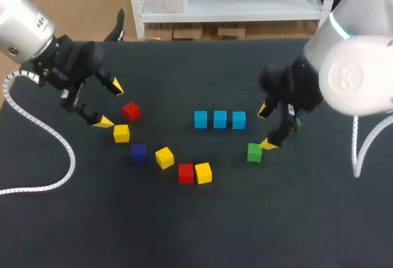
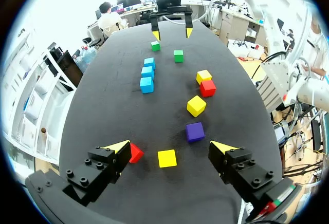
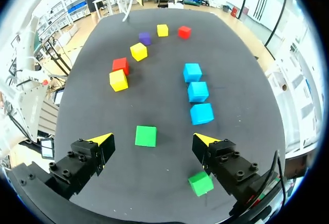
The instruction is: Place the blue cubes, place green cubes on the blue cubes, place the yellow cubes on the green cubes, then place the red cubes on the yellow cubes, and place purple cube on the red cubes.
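Note:
Three blue cubes [image 1: 220, 119] lie in a row at mid-table. One green cube [image 1: 255, 152] sits on the table between the open fingers of my right gripper [image 1: 266, 126], untouched [image 3: 145, 135]. A second green cube [image 3: 201, 183] lies beside and partly under one finger. My left gripper [image 1: 110, 104] stands open over a yellow cube [image 2: 167, 158], with a red cube [image 2: 135, 152] by one fingertip. The purple cube [image 1: 139, 152], two more yellow cubes [image 1: 164, 157] [image 1: 203, 173] and another red cube [image 1: 186, 173] lie loose between the arms.
A white corrugated cable [image 1: 58, 145] loops over the table's left part. All cubes lie singly on the black tabletop [image 1: 196, 225], none stacked. The front of the table holds nothing else.

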Action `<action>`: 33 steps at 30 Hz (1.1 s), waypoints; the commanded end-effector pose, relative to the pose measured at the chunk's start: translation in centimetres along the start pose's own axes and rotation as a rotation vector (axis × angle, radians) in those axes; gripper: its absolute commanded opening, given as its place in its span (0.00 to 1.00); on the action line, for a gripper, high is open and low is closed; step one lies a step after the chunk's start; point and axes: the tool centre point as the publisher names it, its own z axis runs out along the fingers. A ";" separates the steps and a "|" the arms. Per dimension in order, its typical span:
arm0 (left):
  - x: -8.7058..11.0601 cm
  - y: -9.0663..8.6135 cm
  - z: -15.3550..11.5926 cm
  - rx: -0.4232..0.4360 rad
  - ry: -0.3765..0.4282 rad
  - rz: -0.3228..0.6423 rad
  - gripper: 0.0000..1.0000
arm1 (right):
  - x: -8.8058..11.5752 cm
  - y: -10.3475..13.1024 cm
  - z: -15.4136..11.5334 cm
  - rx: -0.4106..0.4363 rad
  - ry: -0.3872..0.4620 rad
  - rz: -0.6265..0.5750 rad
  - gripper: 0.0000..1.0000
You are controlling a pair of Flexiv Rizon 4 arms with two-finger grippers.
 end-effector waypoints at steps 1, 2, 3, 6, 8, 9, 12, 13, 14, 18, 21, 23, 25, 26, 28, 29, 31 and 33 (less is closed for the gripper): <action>0.1 -0.1 0.0 -0.002 -0.003 0.003 1.00 | 0.1 0.8 0.8 0.022 0.012 0.013 1.00; 0.1 -0.1 0.0 -0.002 -0.003 0.003 1.00 | 0.2 0.9 1.0 0.020 0.013 0.019 1.00; 0.1 -0.1 0.0 -0.002 -0.003 0.003 1.00 | 0.2 1.0 1.2 0.018 0.018 0.024 1.00; 0.1 -0.1 0.0 -0.002 -0.003 0.003 1.00 | 0.3 1.4 2.1 0.013 0.049 0.020 1.00; 0.1 -0.1 0.0 -0.002 -0.003 0.003 1.00 | 0.6 1.8 2.7 0.009 0.048 0.035 1.00; 0.1 -0.1 0.0 -0.002 -0.003 0.003 1.00 | 0.6 1.9 2.9 0.009 0.053 0.039 1.00; 0.1 -0.1 0.0 -0.002 -0.003 0.003 1.00 | 1.1 2.1 3.5 0.009 0.057 0.062 1.00; 0.1 -0.1 0.0 -0.002 -0.003 0.003 1.00 | 1.2 2.0 3.7 0.014 0.067 0.065 1.00; 0.1 -0.1 0.0 -0.002 -0.003 0.003 1.00 | 1.3 2.0 3.8 0.016 0.069 0.068 1.00; 0.1 -0.1 0.0 -0.002 -0.003 0.003 1.00 | 2.0 1.6 4.0 0.030 0.090 0.077 1.00; 0.1 -0.1 0.0 -0.002 -0.003 0.003 1.00 | 2.3 1.2 4.0 0.039 0.100 0.068 1.00; 0.1 -0.1 0.0 -0.002 -0.003 0.003 1.00 | 2.3 1.0 4.0 0.041 0.105 0.063 1.00; 0.1 -0.1 0.0 -0.002 -0.003 0.003 1.00 | 2.4 0.8 4.0 0.045 0.105 0.058 1.00; 0.1 -0.1 0.0 -0.002 -0.003 0.003 1.00 | 2.4 0.8 4.0 0.046 0.104 0.054 1.00; 0.1 -0.1 0.0 -0.002 -0.003 0.003 1.00 | 2.3 0.7 4.2 0.046 0.098 0.049 1.00; 0.1 -0.1 0.0 -0.002 -0.003 0.003 1.00 | 2.2 0.6 4.2 0.045 0.095 0.046 1.00; 0.1 -0.1 0.0 -0.002 -0.003 0.003 1.00 | 2.0 0.5 4.3 0.045 0.090 0.035 1.00; 0.1 -0.1 0.0 -0.002 -0.003 0.003 1.00 | 1.8 0.5 4.5 0.044 0.089 0.030 1.00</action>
